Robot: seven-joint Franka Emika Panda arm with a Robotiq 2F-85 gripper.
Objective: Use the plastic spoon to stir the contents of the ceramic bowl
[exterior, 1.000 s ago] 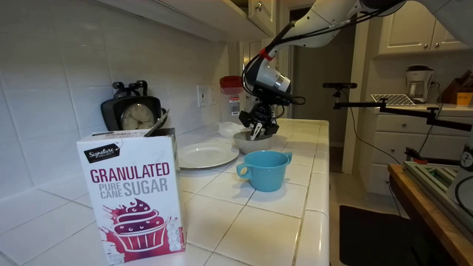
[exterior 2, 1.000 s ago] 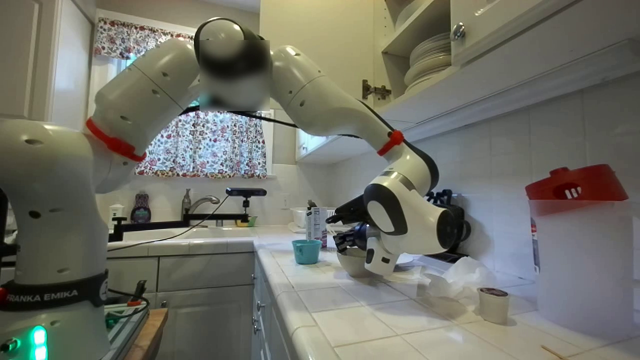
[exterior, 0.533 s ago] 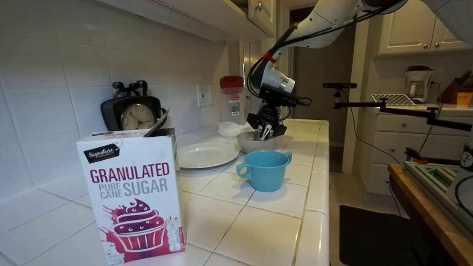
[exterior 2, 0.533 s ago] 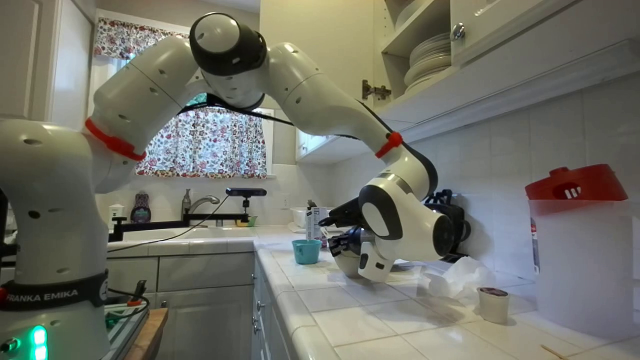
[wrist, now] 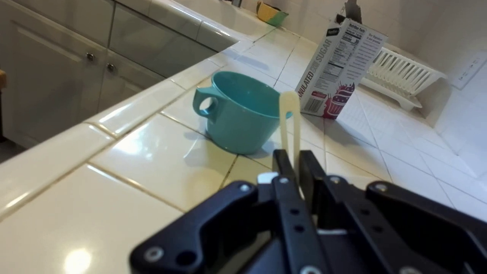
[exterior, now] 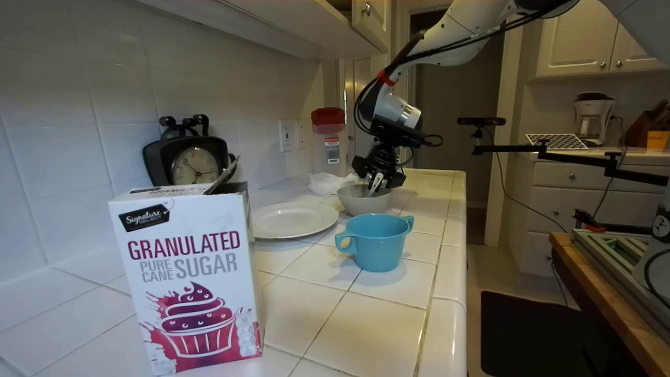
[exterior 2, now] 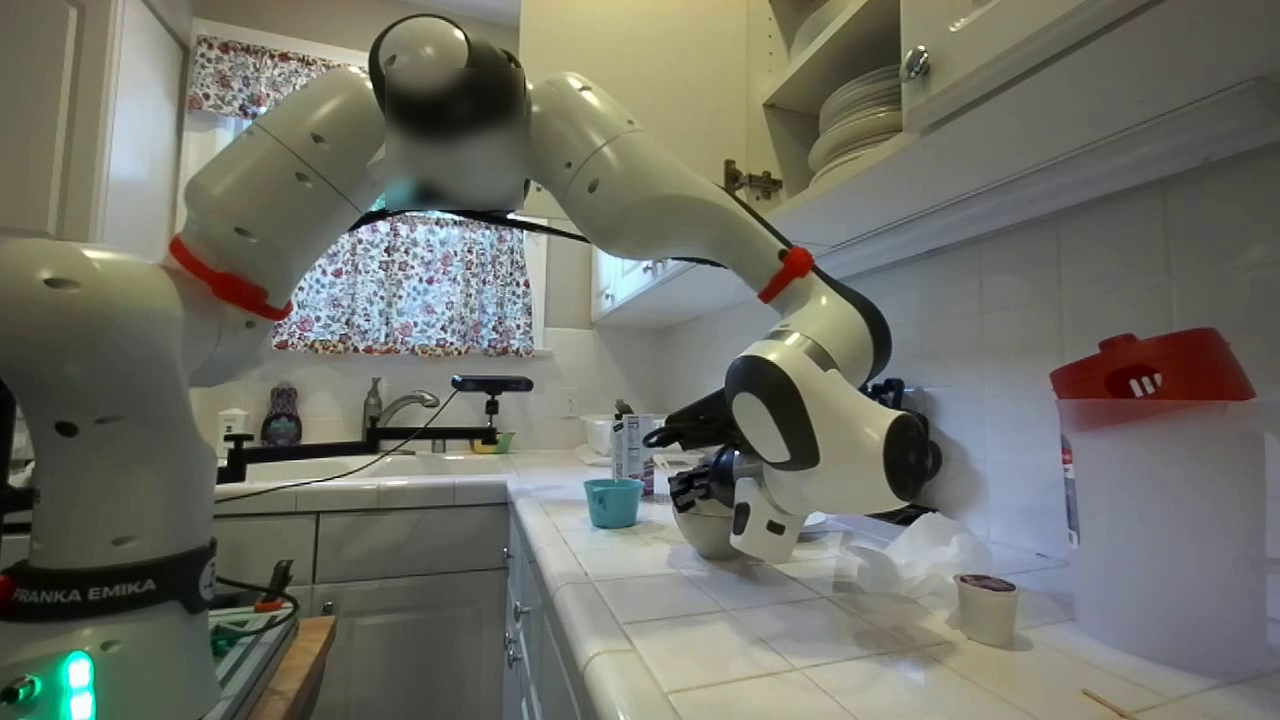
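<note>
"Holding anything?"

"Yes: my fingers (wrist: 311, 169) are pinched together, with hardly a gap, on the plastic spoon (wrist: 296, 133), its slotted handle jutting past their tips."

"And the ceramic bowl (exterior: 361, 206)?"

"Just below my fingers, on the tiled counter (exterior: 366, 335). The spoon slants down into its mouth; the lower end is hidden, so I can't tell what it touches."

"What else is near you?"

"A two-handled blue cup (wrist: 243, 121), ahead of my fingers and to their left in the wrist view. Past it, farther ahead, stands a granulated sugar box (wrist: 338, 68). A white plate (exterior: 293, 222) lies lower than my fingers, toward the tiled wall (exterior: 115, 89)."
</note>
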